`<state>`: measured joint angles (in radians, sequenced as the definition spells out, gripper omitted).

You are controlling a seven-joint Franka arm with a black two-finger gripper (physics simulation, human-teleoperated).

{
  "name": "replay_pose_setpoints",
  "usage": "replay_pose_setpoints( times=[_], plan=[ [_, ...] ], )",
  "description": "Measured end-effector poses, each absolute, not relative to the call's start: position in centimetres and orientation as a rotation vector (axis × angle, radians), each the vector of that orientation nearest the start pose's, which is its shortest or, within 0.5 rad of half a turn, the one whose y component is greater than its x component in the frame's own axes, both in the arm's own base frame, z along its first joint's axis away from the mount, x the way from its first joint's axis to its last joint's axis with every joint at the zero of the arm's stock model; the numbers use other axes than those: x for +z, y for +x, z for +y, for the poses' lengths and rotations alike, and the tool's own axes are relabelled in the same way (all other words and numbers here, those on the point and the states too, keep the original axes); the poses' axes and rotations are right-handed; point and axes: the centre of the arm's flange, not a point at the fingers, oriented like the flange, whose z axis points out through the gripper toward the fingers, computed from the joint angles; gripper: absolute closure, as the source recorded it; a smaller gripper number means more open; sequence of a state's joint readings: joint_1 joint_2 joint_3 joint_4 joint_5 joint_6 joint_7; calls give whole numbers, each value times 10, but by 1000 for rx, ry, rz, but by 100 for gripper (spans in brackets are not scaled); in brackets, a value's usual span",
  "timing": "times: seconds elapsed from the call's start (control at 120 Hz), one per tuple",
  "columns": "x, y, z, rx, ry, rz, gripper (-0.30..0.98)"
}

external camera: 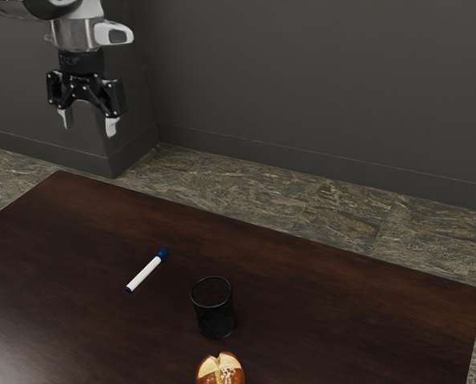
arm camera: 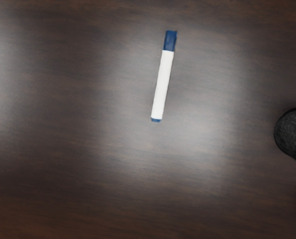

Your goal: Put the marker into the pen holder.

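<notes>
Dark grey wall panels and a mottled stone floor stand behind our dark brown wooden table (external camera: 326, 280), whose grain shows pale patches of glare in the wrist view. On it, the black pen holder (external camera: 215, 310) stands upright with its round mouth facing up; we see a dark interior, but cannot make out its bottom. At six o'clock from it in the exterior view sits a golden-brown bread roll (external camera: 221, 370), split along its top and partly cut off by the frame.

Our marker (external camera: 146, 273) lies flat on the table, outside the pen holder and near it, at ten o'clock in the exterior view. Its barrel is white, and its blue cap (arm camera: 170, 41) points between one and two o'clock in the exterior view.

We have the arm (external camera: 72, 34) coming in from the exterior view's eleven o'clock, with the end effector (external camera: 89, 128) pointing down, well above the table. It is released, its pale-tipped fingers spread apart.
</notes>
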<state>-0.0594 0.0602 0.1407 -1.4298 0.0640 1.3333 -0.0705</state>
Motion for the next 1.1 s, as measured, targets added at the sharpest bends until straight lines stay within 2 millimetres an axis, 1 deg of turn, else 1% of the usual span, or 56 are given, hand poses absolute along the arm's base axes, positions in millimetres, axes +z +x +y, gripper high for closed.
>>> replay_pose_setpoints(
  times=[0.05, 0.117, 0.142, 0.192, 0.242, 0.308, 0.35, 0.417, 0.483, 0.567, 0.633, 0.733, 0.825, 0.925, 1.017, 1.1],
  plan=[
    [636, 547, 59, 204, -3050, -280, 0],
    [630, 550, 65, 169, -3049, -304, 0],
    [624, 552, 66, 170, -3049, -311, 0],
    [602, 557, 71, 199, -3046, -325, 0],
    [575, 569, 77, 242, -3037, -341, 0],
    [532, 588, 82, 306, -3024, -355, 0],
    [498, 597, 84, 363, -3013, -361, 0],
    [446, 603, 87, 440, -2998, -365, 0],
    [402, 608, 94, 485, -2986, -378, 0],
    [360, 616, 100, 507, -2977, -389, 0],
    [334, 616, 102, 511, -2978, -392, 0],
    [303, 610, 99, 509, -2994, -399, 0],
    [286, 613, 93, 487, -3009, -390, 0],
    [263, 617, 89, 482, -3019, -371, 0],
    [248, 619, 84, 481, -3028, -355, 0],
    [241, 622, 77, 472, -3039, -332, 0]
  ],
)
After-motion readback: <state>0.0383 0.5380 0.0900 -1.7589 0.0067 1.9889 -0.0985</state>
